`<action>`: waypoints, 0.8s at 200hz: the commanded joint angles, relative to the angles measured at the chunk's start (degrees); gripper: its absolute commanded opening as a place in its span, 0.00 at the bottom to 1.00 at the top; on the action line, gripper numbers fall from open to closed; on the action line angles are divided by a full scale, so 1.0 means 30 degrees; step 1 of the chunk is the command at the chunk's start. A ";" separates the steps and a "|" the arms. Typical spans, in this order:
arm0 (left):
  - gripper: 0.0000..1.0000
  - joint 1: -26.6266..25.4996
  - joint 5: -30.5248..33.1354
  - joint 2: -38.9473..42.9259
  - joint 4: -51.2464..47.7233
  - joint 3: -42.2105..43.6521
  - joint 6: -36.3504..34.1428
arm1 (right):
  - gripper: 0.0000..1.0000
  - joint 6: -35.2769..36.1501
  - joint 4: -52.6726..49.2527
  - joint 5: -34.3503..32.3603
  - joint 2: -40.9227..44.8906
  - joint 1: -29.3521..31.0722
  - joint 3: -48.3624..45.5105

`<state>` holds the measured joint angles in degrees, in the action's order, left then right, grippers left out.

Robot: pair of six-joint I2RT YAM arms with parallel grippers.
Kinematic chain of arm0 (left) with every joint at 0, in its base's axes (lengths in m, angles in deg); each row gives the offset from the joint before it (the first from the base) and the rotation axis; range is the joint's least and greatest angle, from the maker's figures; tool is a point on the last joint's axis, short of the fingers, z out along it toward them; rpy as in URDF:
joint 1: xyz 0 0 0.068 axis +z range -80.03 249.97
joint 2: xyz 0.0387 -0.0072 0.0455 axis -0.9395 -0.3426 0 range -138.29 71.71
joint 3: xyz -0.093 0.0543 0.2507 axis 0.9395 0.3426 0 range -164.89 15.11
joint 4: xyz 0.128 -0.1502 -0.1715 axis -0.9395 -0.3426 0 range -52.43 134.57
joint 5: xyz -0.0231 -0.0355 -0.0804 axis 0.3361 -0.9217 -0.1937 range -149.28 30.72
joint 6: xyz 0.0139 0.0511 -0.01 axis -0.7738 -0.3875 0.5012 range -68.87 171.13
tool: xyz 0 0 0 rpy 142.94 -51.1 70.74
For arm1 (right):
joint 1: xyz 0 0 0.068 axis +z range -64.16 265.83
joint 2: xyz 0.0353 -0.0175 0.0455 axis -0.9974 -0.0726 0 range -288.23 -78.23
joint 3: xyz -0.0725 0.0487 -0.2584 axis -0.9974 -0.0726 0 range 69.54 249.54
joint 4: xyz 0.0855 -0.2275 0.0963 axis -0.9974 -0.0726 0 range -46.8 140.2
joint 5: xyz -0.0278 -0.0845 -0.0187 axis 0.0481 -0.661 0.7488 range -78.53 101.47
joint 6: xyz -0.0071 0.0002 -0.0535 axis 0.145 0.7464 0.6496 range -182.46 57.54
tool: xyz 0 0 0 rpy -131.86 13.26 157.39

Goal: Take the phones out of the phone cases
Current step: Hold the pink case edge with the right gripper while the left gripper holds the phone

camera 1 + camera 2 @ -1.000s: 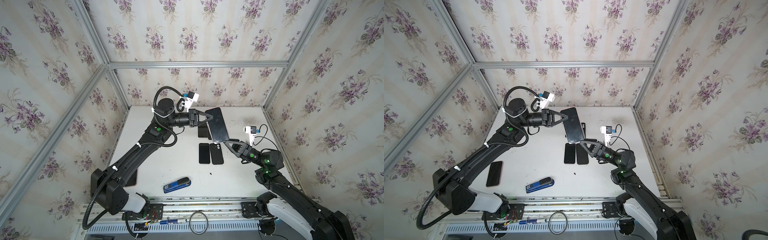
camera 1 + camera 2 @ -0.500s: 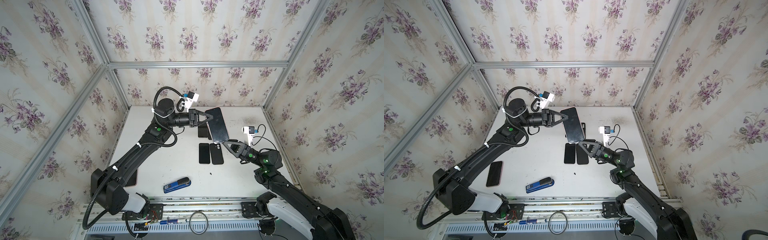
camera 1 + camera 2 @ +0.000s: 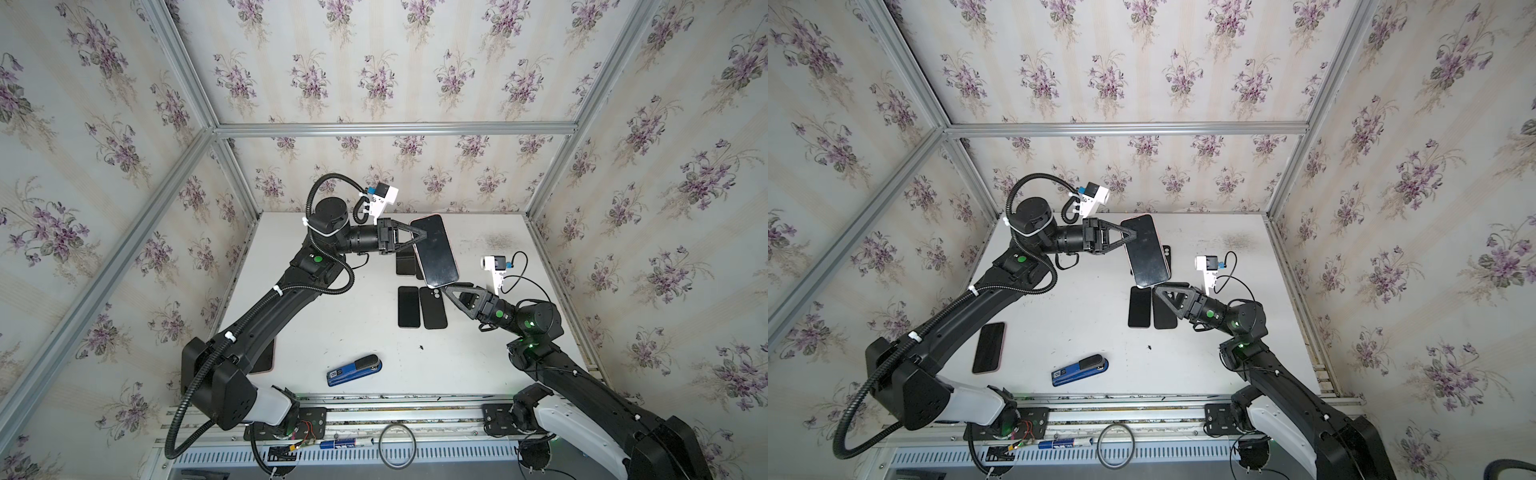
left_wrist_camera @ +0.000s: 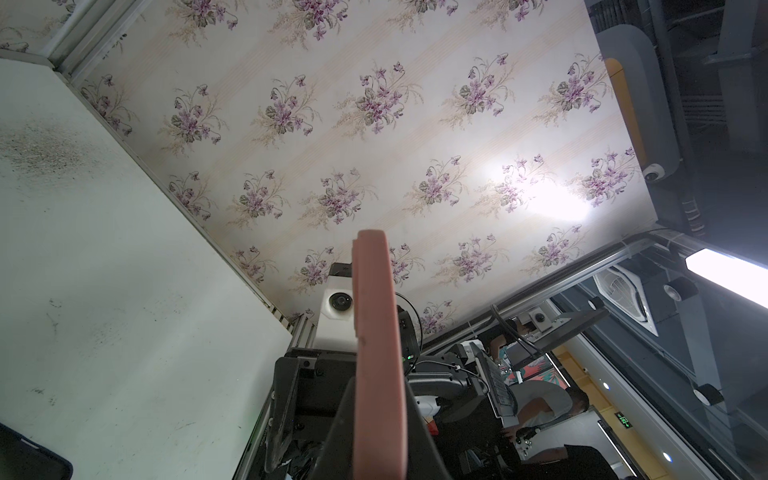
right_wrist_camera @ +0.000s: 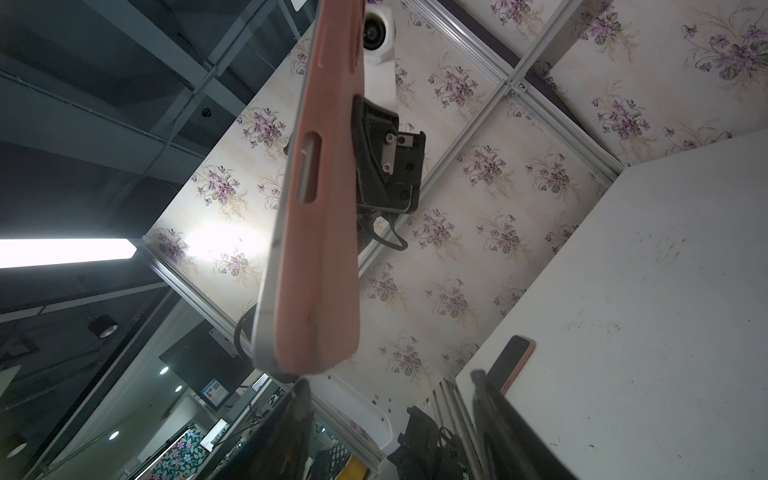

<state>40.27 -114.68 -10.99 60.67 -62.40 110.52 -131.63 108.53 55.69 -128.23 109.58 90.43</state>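
At the lower left of a top view lies one spare phone with a pink rim point(image 3: 989, 347), flat on the white table point(image 3: 1059, 316) and well apart from the work. Right of it, near the lower middle, lies the single blue stapler point(image 3: 1079, 370), also clear of both arms. Above centre, the left gripper point(image 3: 417, 239) is clamped tight on a long edge of the pink case point(image 4: 378, 353). It holds the phone point(image 3: 435, 249) raised off the table with its screen toward the top views. That grip probably leaves the lower short end free for the other arm to work on. The phone looks to be still seated in the case, with a silvery rim showing along the case's edge in the right wrist view. Under and just below it are four dark slabs: one dark slab point(image 3: 408, 306), its neighbour with a camera cutout point(image 3: 433, 309), and two more partly hidden beneath the raised phone. To the right of centre, the right gripper point(image 3: 451, 289) has its jaws parted about halfway and holds nothing. One fingertip point(image 5: 301, 384) sits right at the case's lower corner, whether touching it or not I cannot tell, apparently lined up to pry there.
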 commanded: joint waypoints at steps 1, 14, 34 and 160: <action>0.00 -0.0034 -0.0255 0.0081 0.1197 -0.0046 0.0259 | 0.64 0.0251 0.0442 -0.0240 -0.0006 0.0024 0.0261; 0.00 -0.0063 -0.0256 0.0114 0.1212 0.0077 0.0233 | 0.64 0.0292 0.0519 -0.0299 -0.0141 0.0024 0.0343; 0.00 -0.0085 -0.0263 0.0202 0.1284 0.0313 0.0200 | 0.64 0.0237 0.0668 -0.0299 -0.0376 0.0024 0.0544; 0.00 0.0075 -0.0285 0.0080 0.0628 0.1639 -0.0375 | 0.37 0.0300 -0.0081 -0.0427 -0.1661 -0.0005 0.1627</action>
<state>39.95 -115.70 -10.13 61.74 -57.77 110.13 -129.92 106.10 54.27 -132.73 109.56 95.10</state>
